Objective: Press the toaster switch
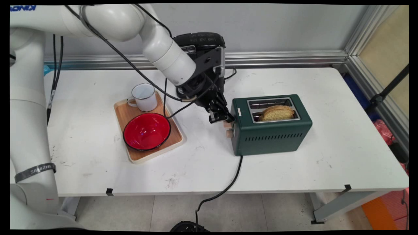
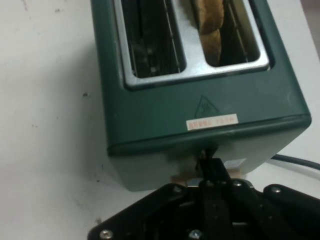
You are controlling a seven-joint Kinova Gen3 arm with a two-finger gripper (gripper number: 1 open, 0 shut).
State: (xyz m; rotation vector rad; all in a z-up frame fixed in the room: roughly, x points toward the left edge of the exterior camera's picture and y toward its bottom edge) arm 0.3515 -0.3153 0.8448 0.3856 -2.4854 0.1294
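Observation:
A dark green two-slot toaster (image 1: 271, 133) stands right of the table's middle. A slice of toasted bread (image 1: 277, 112) sticks up out of its near slot; the far slot holds nothing. My gripper (image 1: 224, 119) is at the toaster's left end with its fingers shut together, the tips right above the beige lever knob (image 1: 227, 124), touching or nearly touching it. A second beige knob (image 1: 229, 133) sits just below. In the hand view the toaster (image 2: 200, 100) takes up the upper middle and right of the frame, the bread (image 2: 210, 25) is at the top, and my gripper (image 2: 210, 164) meets the end wall below a small label.
A wooden tray (image 1: 176, 138) left of the gripper carries a red bowl (image 1: 147, 130) and a white enamel mug (image 1: 144, 97). A black appliance (image 1: 199, 40) stands at the back behind the arm. The toaster's black cord (image 1: 225, 189) runs off the table's front edge.

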